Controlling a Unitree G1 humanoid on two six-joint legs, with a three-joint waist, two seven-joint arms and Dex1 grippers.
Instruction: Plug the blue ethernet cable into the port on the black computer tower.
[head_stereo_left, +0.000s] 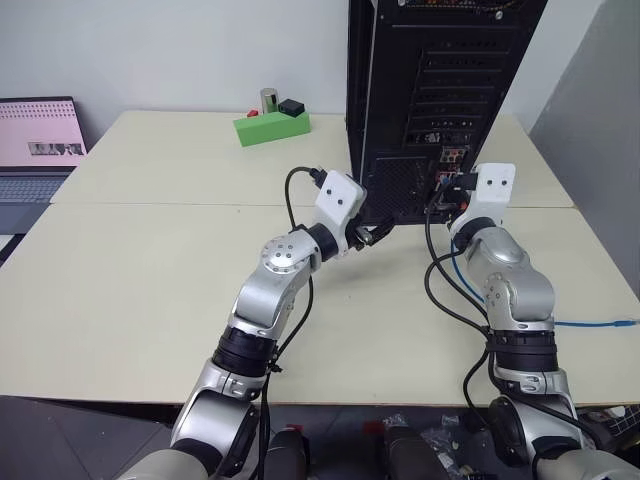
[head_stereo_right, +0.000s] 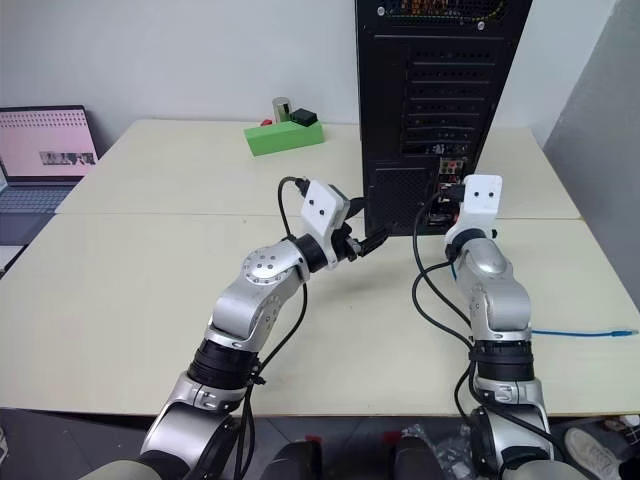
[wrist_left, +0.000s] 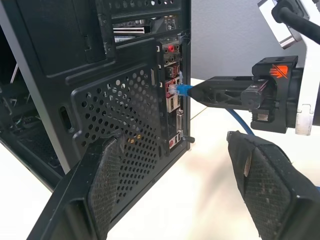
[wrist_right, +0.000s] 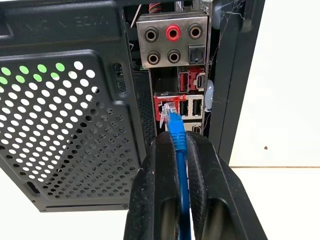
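Observation:
The black computer tower (head_stereo_left: 440, 90) stands upright at the back of the table, its rear panel facing me. My right gripper (wrist_right: 176, 145) is shut on the blue ethernet cable (wrist_right: 178, 150) just behind its clear plug (wrist_right: 167, 111). The plug sits at the mouth of a red-rimmed port (wrist_right: 161, 100) in the socket strip; how deep it sits I cannot tell. The cable's slack trails over the table to the right (head_stereo_left: 590, 324). My left gripper (wrist_left: 180, 150) is open beside the tower's mesh vent (wrist_left: 125, 110), left of the right gripper (wrist_left: 200, 93), with nothing between its fingers.
A green block (head_stereo_left: 272, 125) carrying a metal cylinder and a small black box lies on the far table, left of the tower. A laptop (head_stereo_left: 38, 150) is at the far left. Black robot wires (head_stereo_left: 440, 280) loop near my right arm. A grey panel (head_stereo_left: 600, 140) stands at the right.

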